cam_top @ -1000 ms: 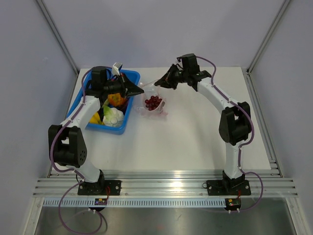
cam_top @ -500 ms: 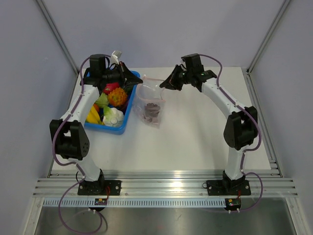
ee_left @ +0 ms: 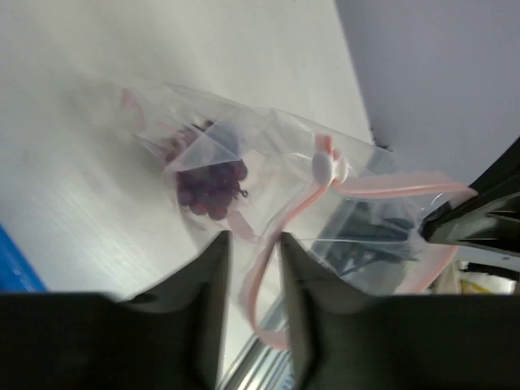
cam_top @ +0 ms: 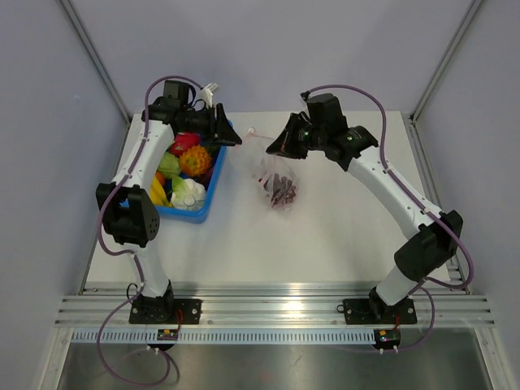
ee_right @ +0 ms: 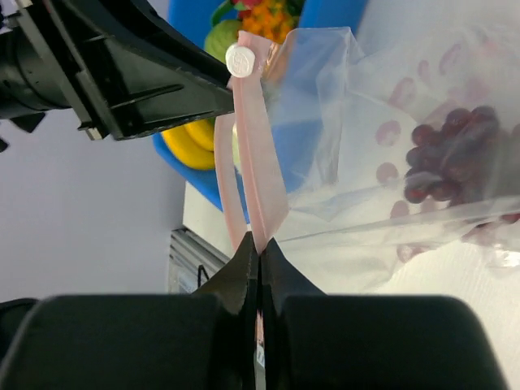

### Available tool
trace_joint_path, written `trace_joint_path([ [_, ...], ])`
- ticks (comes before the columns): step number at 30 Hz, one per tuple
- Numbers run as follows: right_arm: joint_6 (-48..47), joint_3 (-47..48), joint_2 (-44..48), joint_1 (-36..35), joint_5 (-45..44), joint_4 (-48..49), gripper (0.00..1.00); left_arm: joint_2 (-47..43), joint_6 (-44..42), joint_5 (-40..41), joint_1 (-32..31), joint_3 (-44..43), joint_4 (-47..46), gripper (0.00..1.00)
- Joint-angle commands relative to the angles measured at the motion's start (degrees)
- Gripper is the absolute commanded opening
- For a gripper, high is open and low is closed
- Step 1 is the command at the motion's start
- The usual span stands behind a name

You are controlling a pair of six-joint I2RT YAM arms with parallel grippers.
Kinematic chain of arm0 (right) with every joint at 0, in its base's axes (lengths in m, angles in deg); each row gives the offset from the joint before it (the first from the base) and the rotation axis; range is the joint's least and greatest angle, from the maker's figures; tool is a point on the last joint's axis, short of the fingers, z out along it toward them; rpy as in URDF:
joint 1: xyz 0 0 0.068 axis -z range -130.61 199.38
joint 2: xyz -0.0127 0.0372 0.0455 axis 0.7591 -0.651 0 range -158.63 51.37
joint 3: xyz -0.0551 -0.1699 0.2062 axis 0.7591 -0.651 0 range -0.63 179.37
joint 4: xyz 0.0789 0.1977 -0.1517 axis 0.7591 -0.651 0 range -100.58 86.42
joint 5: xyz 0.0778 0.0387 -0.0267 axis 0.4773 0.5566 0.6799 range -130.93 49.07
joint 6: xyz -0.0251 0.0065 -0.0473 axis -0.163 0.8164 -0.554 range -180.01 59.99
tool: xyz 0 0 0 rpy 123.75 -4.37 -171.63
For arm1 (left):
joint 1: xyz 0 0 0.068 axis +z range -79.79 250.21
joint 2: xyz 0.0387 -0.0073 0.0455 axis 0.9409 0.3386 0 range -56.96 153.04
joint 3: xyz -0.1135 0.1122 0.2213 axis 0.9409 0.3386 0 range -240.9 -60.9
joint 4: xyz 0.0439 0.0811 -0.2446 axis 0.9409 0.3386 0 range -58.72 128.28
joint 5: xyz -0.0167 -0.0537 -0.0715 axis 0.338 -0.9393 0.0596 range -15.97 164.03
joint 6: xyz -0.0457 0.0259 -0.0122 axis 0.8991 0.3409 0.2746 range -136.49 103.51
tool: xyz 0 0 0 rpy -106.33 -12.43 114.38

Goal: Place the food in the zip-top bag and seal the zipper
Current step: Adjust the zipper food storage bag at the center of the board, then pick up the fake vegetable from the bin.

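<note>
Left gripper [ee_left: 252, 240] has just let go, fingers now parted with the zipper [ee_right: 262, 162] running loose between their tips, so the bag [cam_top: 276, 177] with the grapes [ee_left: 210, 184] has swung away from the tray [cam_top: 213, 185] and dangles below the right gripper [ee_right: 258, 244], clenched on the zipper.

L gripper [ee_left: 250, 268] at bottom of frame, jaws apart w/ narrow gap, nothing clamped. Zip-top bag [ee_left: 268, 138] just beyond, clear, crinkled, over white counter [ee_left: 97, 89]. Purple grapes [ee_left: 210, 184] bunched inside. Pink zipper [ee_left: 280, 223] curves down from white slider [ee_left: 323, 166] into line w/ jaw gap; can't tell if touching. Other run of strip goes right to R gripper [ee_left: 427, 225], dark, at right edge. Blue tray [ee_left: 15, 272] corner at left. Grey wall [ee_left: 439, 65] past counter's edge, top right.
</note>
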Motion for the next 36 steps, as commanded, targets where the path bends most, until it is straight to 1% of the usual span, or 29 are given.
trace_joint_path([
  [1,-0.25,-1.68,1.65,-0.46,-5.50,0.05,0.00,2.53,-4.91,6.82,0.17,-3.04,4.84,0.48],
  [2,0.02,-3.43,0.43,-0.81,-5.24,0.57,0.00,2.63,-5.44,7.35,0.25,-3.04,5.19,0.53],
  [3,0.37,-4.23,-0.28,-1.07,-4.97,1.01,0.00,2.63,-5.88,8.83,0.51,-3.22,5.63,0.65],
  [4,0.98,-4.94,-1.07,-1.07,-4.71,1.37,0.00,2.02,-6.32,9.72,0.78,-3.48,6.59,0.70],
  [5,1.25,-5.99,-2.12,-1.07,-4.27,2.06,0.00,1.40,-6.67,9.38,1.56,-3.74,6.95,0.71],
  [6,1.51,-6.43,-2.48,-1.07,-4.18,2.59,0.00,0.70,-7.28,7.03,2.18,-3.57,7.39,0.74],
  [7,1.95,-6.70,-2.66,-1.16,-4.09,3.21,0.00,-0.61,-8.68,4.48,2.79,-2.61,6.96,0.79],
  [8,2.04,-6.87,-2.92,-1.08,-4.00,3.91,0.00,-4.28,-8.87,2.80,4.11,-1.21,6.00,0.82],
  [9,2.04,-6.88,-2.84,-1.07,-3.92,4.00,0.00,-6.49,-8.96,4.09,4.82,0.72,4.68,0.84],
  [10,1.87,-6.88,-2.75,-1.16,-3.91,4.18,0.00,-8.34,-8.61,6.02,5.69,3.61,2.93,0.90],
  [11,1.78,-6.79,-2.84,-1.16,-4.00,4.36,0.00,-11.40,-8.35,7.86,6.75,4.94,2.30,0.99],
  [13,1.34,-6.35,-2.84,-1.25,-4.09,4.18,0.00,-12.75,-6.86,11.82,10.60,6.70,1.42,0.98],
  [15,0.99,-5.74,-3.36,-1.16,-3.65,3.92,0.00,-13.80,-5.62,15.95,14.29,6.89,1.15,0.94],
  [16,0.90,-5.47,-3.54,-1.25,-3.13,3.83,0.00,-14.07,-3.62,18.32,15.10,7.06,0.63,0.93],
  [18,0.81,-5.12,-3.72,-1.16,-2.77,3.92,0.00,-14.16,-1.67,31.81,16.34,6.72,1.06,0.94],
  [19,0.98,-5.21,-3.54,-1.16,-2.69,4.18,0.00,-14.07,0.43,38.23,16.07,6.28,3.41,0.95],
  [20,1.07,-5.38,-3.37,-1.16,-2.77,4.44,0.00,-13.90,0.88,46.38,15.99,6.53,4.05,0.99],
  [21,1.07,-5.38,-3.36,-1.16,-2.69,4.53,0.00,-13.98,1.41,50.21,15.81,7.23,4.31,0.99],
  [23,1.25,-5.56,-3.36,-1.16,-2.25,4.71,0.00,-14.16,2.03,55.40,15.72,9.25,4.58,0.99],
  [25,1.25,-5.56,-3.54,-1.16,-1.90,4.79,0.00,-14.42,1.94,56.05,15.37,12.42,4.05,0.99],
  [26,1.16,-5.47,-3.71,-1.16,-1.89,4.62,0.00,-14.60,1.42,53.87,14.93,13.21,4.05,0.99],
  [28,1.34,-5.21,-4.07,-1.16,-1.63,4.45,0.00,-15.73,-0.59,53.32,13.71,15.23,4.49,0.99],
  [30,1.25,-5.21,-4.07,-1.16,-1.45,4.36,0.00,-17.23,-0.96,54.64,10.90,18.38,4.23,0.99],
  [32,1.34,-5.56,-3.98,-1.16,-1.28,4.62,0.00,-19.07,-0.61,53.94,8.96,20.50,3.62,0.99],
  [36,1.25,-5.65,-3.80,-1.34,-1.19,4.36,0.00,-17.77,0.00,52.45,6.67,24.55,3.09,0.99],
])
